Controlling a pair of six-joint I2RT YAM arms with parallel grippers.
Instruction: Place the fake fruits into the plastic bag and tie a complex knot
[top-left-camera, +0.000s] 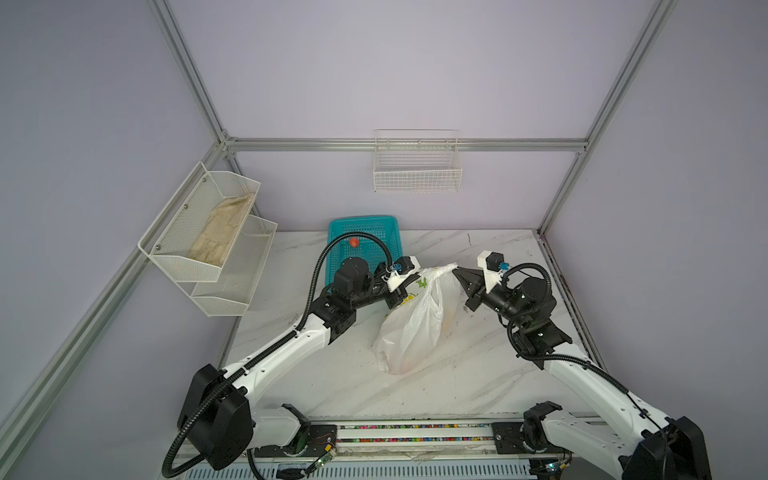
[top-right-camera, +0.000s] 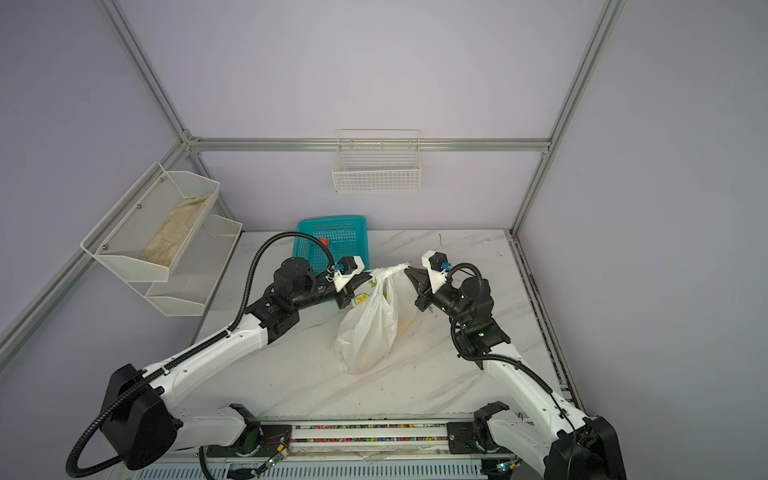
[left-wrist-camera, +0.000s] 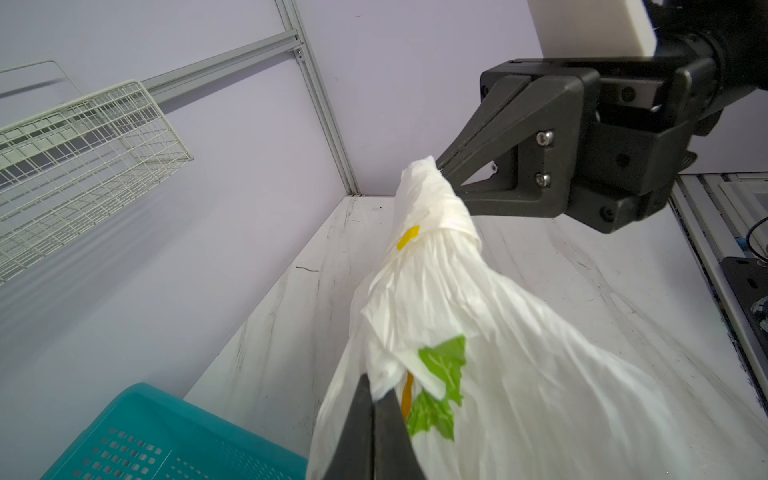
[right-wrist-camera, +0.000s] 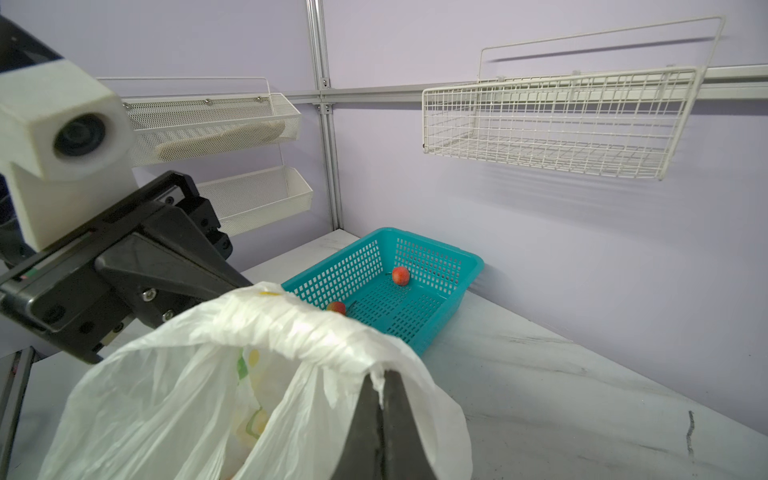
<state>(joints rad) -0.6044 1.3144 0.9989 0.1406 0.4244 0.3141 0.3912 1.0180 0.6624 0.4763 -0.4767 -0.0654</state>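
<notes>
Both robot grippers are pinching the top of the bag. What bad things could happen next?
1. The left gripper and the right gripper are both shut on the thin plastic bag, on either side of its knot. Pulling too hard might rip the plastic, or the plastic might slip out.
2. Two red fruits lie in the teal basket. If the knot gets tight now, they would probably be left out.

I see pale lilac walls (top-left-camera: 395, 75) framed by aluminium rails (top-left-camera: 311, 144). A white wire basket (top-left-camera: 417, 178) hangs centre frame on the back wall; at left, a two-tier mesh shelf (top-left-camera: 226, 286) holds a beige cloth (top-left-camera: 220, 232). The marbled white desk (top-left-camera: 340, 374) fills the lower middle.
</notes>
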